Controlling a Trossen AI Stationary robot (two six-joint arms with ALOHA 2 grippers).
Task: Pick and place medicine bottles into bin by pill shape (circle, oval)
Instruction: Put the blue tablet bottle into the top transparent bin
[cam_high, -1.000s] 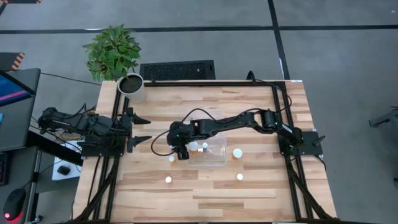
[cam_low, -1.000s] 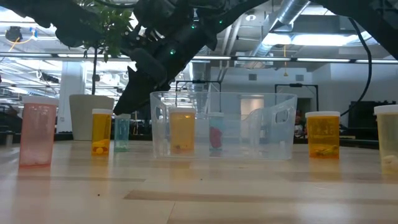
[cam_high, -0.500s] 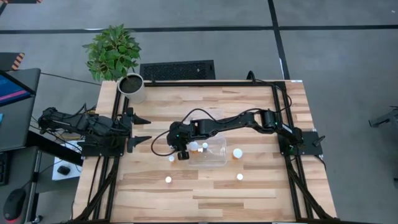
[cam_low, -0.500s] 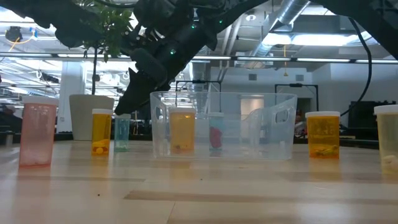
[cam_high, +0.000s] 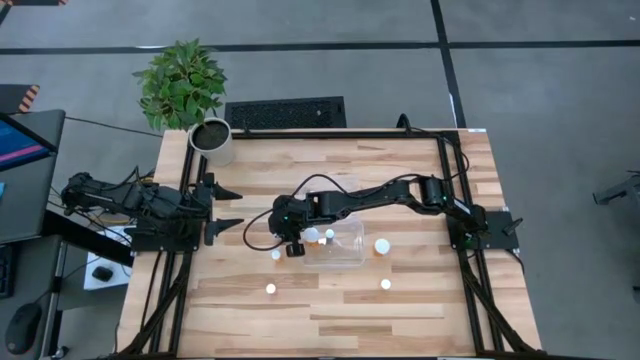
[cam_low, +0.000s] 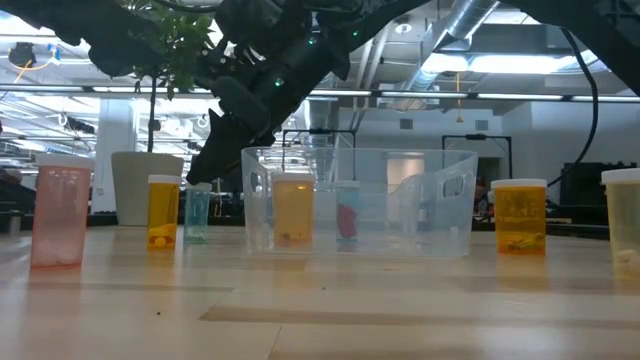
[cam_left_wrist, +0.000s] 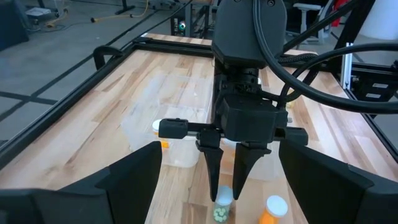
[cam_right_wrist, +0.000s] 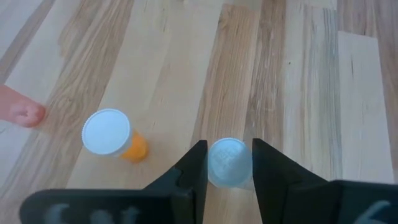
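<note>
Just beside the bin's left end, on the counter: right claw lowered and clamped on a pale blue-capped bottle, upright between its fingers. Nearby, an orange bottle. At the counter's left edge, left claw spread open, idle.

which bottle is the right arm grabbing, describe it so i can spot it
Find the clear bin mid-table. Just off its left end, the right end effector is shut on a small bottle. Its body is bluish and clear; the neighbouring bottle is orange.
</note>
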